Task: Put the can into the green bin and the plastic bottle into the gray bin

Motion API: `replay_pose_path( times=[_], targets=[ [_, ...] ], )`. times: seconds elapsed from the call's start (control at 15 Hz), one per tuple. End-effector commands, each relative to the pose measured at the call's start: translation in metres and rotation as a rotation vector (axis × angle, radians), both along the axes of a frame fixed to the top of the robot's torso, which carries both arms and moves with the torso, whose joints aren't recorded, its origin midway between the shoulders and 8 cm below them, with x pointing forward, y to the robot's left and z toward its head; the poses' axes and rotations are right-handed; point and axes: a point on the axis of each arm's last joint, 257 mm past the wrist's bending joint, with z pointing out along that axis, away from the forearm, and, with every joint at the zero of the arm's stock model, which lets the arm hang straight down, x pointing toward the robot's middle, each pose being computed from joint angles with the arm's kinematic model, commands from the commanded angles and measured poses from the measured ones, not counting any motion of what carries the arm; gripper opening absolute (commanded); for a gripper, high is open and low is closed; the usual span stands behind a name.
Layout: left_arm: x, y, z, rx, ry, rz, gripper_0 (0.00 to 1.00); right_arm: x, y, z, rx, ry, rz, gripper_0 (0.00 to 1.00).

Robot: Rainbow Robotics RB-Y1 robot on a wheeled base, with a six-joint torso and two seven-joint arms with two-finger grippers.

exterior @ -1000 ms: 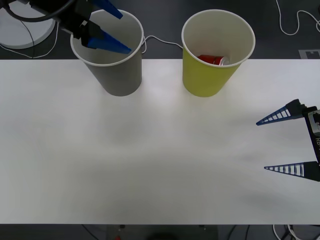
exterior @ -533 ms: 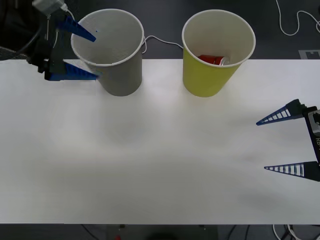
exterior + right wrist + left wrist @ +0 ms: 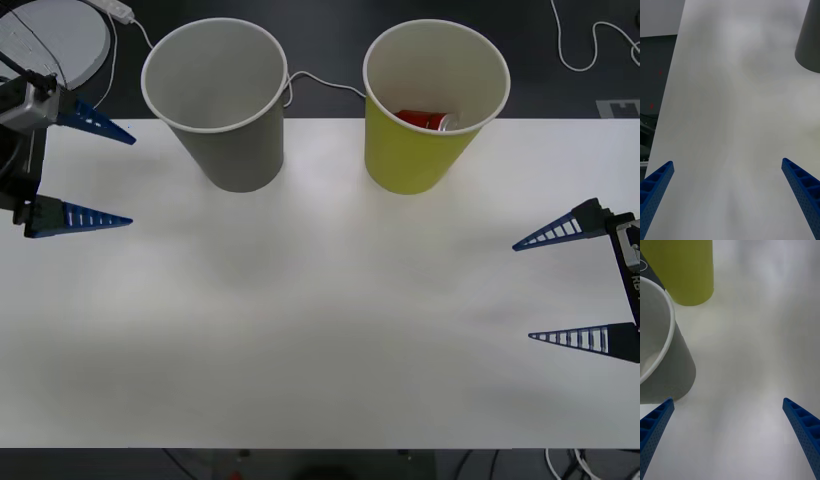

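The gray bin [image 3: 215, 100] stands upright at the back left of the white table, and I can see nothing inside it. To its right stands the green bin [image 3: 435, 110], with the red can [image 3: 428, 120] lying inside. The plastic bottle is out of view. My left gripper [image 3: 131, 180] hovers open and empty at the table's left edge, left of the gray bin and apart from it. In the left wrist view the gray bin [image 3: 666, 363] and the green bin [image 3: 685, 270] lie beyond the open left gripper [image 3: 727, 399]. My right gripper [image 3: 522, 292] waits open at the right edge, also empty.
The white table [image 3: 320, 330] stretches bare between the two arms. A white round base [image 3: 55, 40] and loose cables [image 3: 320, 80] lie on the dark floor behind the table. In the right wrist view the gray bin [image 3: 810, 37] shows far off.
My left gripper has drawn back from above the gray bin's rim, moving left and toward the table's front, still open. The right arm has not moved.
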Motion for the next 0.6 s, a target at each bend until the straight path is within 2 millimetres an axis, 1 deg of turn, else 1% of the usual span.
replay_pose_path(
  times=[0.07,0.27,0.4,0.6],
  targets=[
    [-0.012,0.017,-0.015,0.019,-0.012,-0.027,1.0,0.0,0.0,0.0,0.0,0.0,0.0,1.0],
    [-0.028,0.029,-0.034,0.018,-0.018,-0.058,1.0,0.0,0.0,0.0,0.0,0.0,0.0,1.0],
    [-0.037,0.033,-0.046,0.019,-0.018,-0.082,1.0,0.0,0.0,0.0,0.0,0.0,0.0,1.0],
    [-0.047,0.034,-0.058,0.011,-0.007,-0.103,1.0,0.0,0.0,0.0,0.0,0.0,0.0,1.0]
  ],
)
